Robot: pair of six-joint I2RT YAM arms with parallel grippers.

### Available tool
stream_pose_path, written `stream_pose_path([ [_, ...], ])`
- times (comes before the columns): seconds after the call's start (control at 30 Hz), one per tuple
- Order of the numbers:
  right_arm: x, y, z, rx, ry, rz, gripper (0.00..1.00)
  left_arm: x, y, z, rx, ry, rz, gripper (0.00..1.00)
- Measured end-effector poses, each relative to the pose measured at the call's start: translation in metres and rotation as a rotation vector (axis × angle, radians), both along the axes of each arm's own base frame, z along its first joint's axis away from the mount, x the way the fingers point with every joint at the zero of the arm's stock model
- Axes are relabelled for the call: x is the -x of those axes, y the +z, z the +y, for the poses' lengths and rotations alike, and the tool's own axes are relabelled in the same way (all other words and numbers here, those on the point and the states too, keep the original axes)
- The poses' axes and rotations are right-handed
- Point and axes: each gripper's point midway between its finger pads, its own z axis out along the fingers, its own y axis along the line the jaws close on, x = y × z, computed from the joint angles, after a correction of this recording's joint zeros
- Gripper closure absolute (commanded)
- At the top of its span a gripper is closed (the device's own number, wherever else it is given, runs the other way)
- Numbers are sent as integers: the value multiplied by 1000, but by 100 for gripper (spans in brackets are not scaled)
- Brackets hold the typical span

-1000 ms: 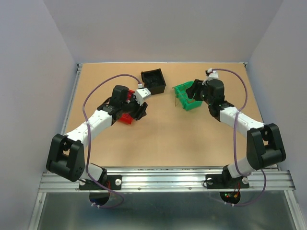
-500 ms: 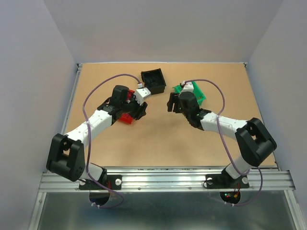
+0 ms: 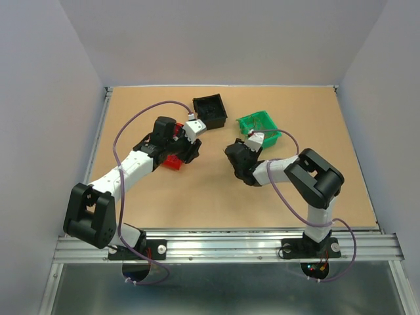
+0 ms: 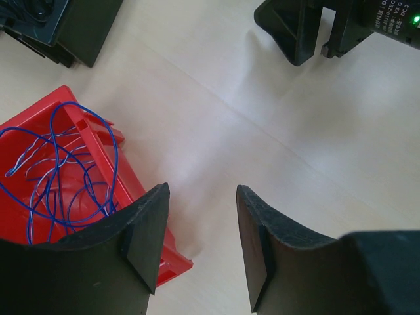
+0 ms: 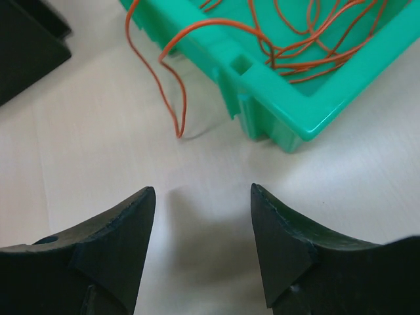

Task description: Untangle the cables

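The orange cables lie in the green bin. One of them hangs over the bin's wall, and a loop of it touches the tabletop. The blue cables lie in a heap in the red bin.

A second ago the right claw was at the green bin. Now it has pulled back toward the middle of the tabletop, and the bin sits a bit farther back than before. The claw's two fingers are spread wide apart with nothing between them.

The left arm has not moved. The left claw hangs over bare tabletop right beside the red bin. One finger is at the bin's wall. This claw is about half open and holds nothing. The black bin stands at the back, between the other two.
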Motion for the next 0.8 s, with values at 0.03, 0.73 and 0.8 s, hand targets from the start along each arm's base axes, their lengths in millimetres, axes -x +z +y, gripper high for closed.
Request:
stream_pose_path([
  [0.03, -1, 1, -2, 1, -21, -12, 36, 0, 0, 0, 0, 0, -1, 44],
  [0.73, -53, 3, 1, 49, -174, -94, 66, -3, 1, 1, -1, 7, -13, 44],
  [0.8, -56, 2, -1, 51, -180, -92, 78, -3, 1, 1, -2, 8, -13, 44],
])
